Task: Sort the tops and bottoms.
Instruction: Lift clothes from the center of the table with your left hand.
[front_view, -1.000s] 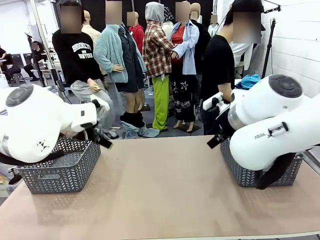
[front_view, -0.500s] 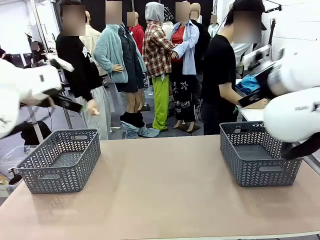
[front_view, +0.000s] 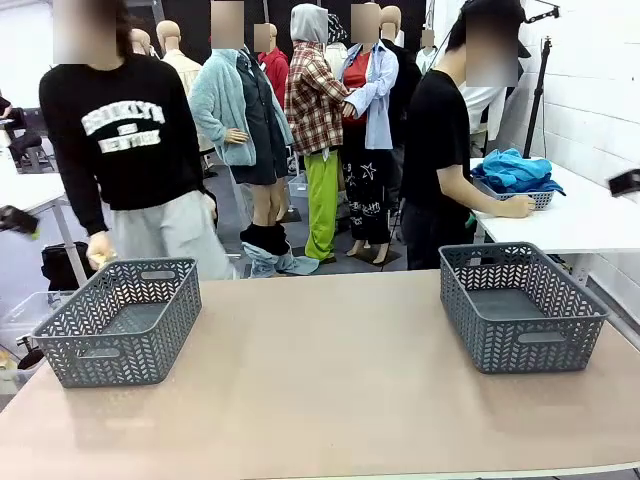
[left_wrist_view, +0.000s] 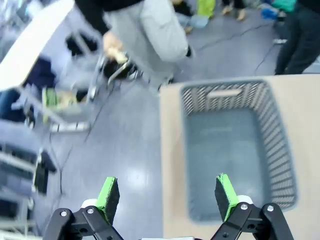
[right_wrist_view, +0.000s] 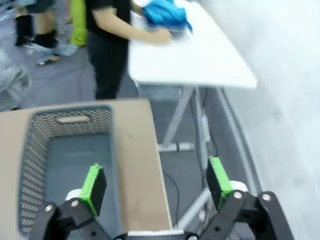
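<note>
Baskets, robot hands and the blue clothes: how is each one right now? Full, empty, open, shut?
Left basket: empty, upright on the table.
Right basket: empty, upright on the table.
Left gripper: open, holding nothing.
Right gripper: open, holding nothing.
Tops: heaped on the white side table, unsorted.

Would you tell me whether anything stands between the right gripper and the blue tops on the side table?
Yes: a person's hand rests on the white side table right beside the blue tops, on the side facing the right gripper. That table also stands apart from the work table.
</note>
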